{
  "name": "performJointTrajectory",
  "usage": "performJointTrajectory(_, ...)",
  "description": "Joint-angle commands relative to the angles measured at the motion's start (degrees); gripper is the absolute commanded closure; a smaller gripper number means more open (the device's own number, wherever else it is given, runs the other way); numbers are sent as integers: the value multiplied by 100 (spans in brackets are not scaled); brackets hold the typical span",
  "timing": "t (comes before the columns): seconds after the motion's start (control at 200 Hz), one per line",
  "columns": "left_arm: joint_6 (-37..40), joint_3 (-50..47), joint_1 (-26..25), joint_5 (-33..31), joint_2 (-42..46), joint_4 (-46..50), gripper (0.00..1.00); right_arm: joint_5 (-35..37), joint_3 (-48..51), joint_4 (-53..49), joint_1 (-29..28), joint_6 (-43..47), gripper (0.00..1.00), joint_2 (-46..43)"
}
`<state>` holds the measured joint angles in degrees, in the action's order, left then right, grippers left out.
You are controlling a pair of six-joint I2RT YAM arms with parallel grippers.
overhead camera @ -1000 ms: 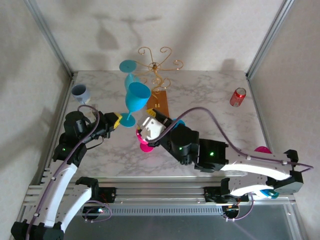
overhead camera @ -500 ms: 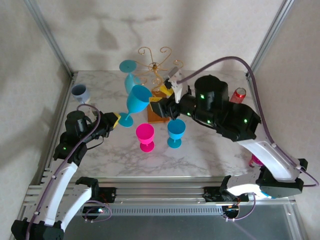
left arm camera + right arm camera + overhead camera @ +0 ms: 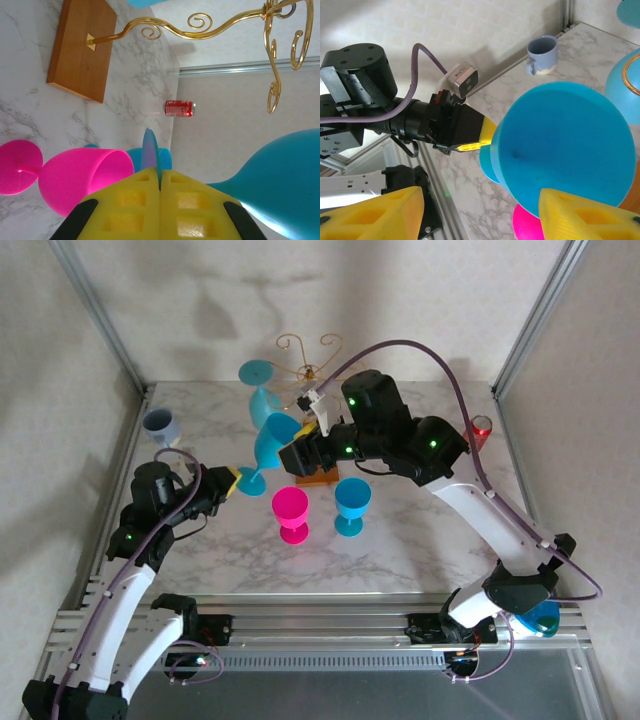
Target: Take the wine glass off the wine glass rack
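My left gripper [image 3: 234, 480] [image 3: 160, 172] is shut on the thin foot [image 3: 149, 149] of a blue wine glass [image 3: 274, 440] [image 3: 282, 180], holding it tilted in the air just left of the rack. The wine glass rack [image 3: 312, 368] [image 3: 220, 25] is gold wire on a wooden base [image 3: 322, 476] [image 3: 82, 47]. A second blue wine glass [image 3: 258, 377] [image 3: 624, 75] hangs upside down on its left arm. My right gripper [image 3: 298, 455] [image 3: 480, 200] is open, its yellow fingers [image 3: 375, 215] just short of the held glass's bowl [image 3: 565, 145], not touching it.
A pink glass [image 3: 291, 512] [image 3: 75, 172] and a blue glass [image 3: 352, 505] stand upright on the marble table in front of the rack base. A grey-blue mug [image 3: 160, 425] [image 3: 543, 54] sits at the far left, a red can [image 3: 480, 430] [image 3: 180, 108] at the far right.
My right arm has swung round beside the held blue glass, its jaws opening wider. The left arm and its glass have stayed put.
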<state>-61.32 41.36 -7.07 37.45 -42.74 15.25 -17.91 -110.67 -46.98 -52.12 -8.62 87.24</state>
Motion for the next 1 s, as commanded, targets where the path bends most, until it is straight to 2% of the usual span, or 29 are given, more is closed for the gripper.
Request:
performJointTrajectory(0.0, 137, 170, 13, -78, 88, 40, 100, -332, -196, 91, 70, -126, 39, 62)
performJointTrajectory(0.27, 151, 232, 12, -90, 112, 104, 100, -502, -326, 101, 84, -131, 44, 393)
performJointTrajectory(0.581, 178, 284, 18, -99, 87, 137, 100, -349, -367, 89, 88, -96, 50, 575)
performJointTrajectory(0.706, 173, 293, 17, -121, 90, 141, 100, -305, -359, 107, 88, -87, 62, 583)
performJointTrajectory(0.896, 173, 311, 13, -124, 45, 162, 100, -259, -315, 128, 88, -74, 89, 515)
performJointTrajectory(0.996, 164, 330, 13, -132, -3, 172, 100, -220, -274, 150, 88, -78, 100, 457)
